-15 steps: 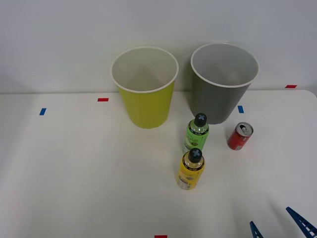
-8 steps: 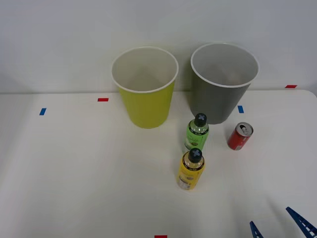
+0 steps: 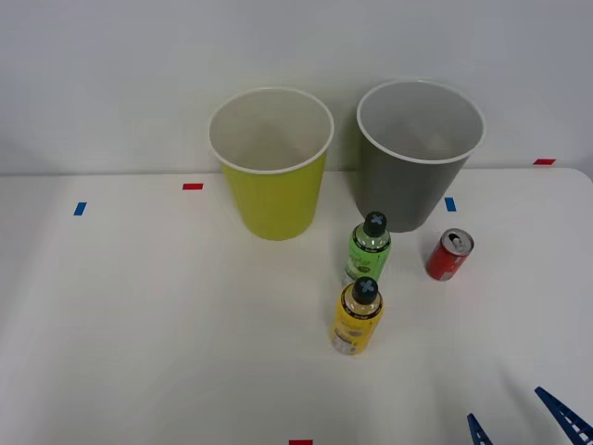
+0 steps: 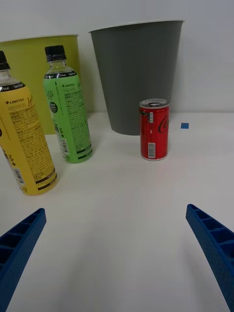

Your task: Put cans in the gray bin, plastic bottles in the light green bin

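Note:
A red can [image 3: 449, 255] [image 4: 154, 129] stands upright on the white table, just right of and in front of the gray bin [image 3: 419, 158] [image 4: 136, 73]. The green-label bottle [image 3: 369, 248] [image 4: 68, 112] stands in front of the gray bin, and the yellow-label bottle [image 3: 358, 317] [image 4: 24, 141] stands nearer to me. The light green bin [image 3: 271, 167] [image 4: 34, 58] is left of the gray one. My right gripper [image 3: 523, 422] [image 4: 117, 253] is open at the table's near right corner, well short of the can, holding nothing.
Small red tape marks [image 3: 192, 186] and blue tape marks [image 3: 80, 209] dot the white table [image 3: 139, 324]. A plain wall stands right behind the bins. The table's right edge runs well to the right of the can.

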`<state>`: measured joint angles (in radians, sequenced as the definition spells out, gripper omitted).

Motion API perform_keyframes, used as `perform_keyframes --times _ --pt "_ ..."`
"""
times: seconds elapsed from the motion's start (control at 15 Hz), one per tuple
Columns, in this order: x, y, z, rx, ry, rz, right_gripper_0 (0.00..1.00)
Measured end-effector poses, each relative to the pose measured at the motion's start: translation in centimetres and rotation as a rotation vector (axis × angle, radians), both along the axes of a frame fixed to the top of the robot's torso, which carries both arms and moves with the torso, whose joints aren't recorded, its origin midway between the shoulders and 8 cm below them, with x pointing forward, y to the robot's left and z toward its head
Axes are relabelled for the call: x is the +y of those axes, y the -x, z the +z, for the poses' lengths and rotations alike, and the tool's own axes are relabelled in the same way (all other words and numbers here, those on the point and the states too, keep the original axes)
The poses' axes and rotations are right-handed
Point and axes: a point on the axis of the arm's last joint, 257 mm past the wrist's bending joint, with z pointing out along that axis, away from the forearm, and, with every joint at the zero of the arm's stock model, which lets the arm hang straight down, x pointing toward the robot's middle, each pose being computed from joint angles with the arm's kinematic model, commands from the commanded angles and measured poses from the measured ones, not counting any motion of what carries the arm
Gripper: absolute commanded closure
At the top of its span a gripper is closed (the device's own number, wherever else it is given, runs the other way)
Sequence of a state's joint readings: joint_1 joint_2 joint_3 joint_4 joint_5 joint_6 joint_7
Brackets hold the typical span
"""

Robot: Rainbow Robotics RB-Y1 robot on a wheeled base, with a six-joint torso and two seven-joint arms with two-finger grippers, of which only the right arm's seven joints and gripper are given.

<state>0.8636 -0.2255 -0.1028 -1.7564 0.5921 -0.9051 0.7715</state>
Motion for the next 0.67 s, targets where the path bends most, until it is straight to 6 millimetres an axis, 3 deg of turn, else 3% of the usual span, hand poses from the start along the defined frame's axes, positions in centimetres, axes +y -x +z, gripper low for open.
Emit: perform_keyframes --times 0.67 --pt "0.00 0.00 0.00 0.000 0.000 0.000 0.00"
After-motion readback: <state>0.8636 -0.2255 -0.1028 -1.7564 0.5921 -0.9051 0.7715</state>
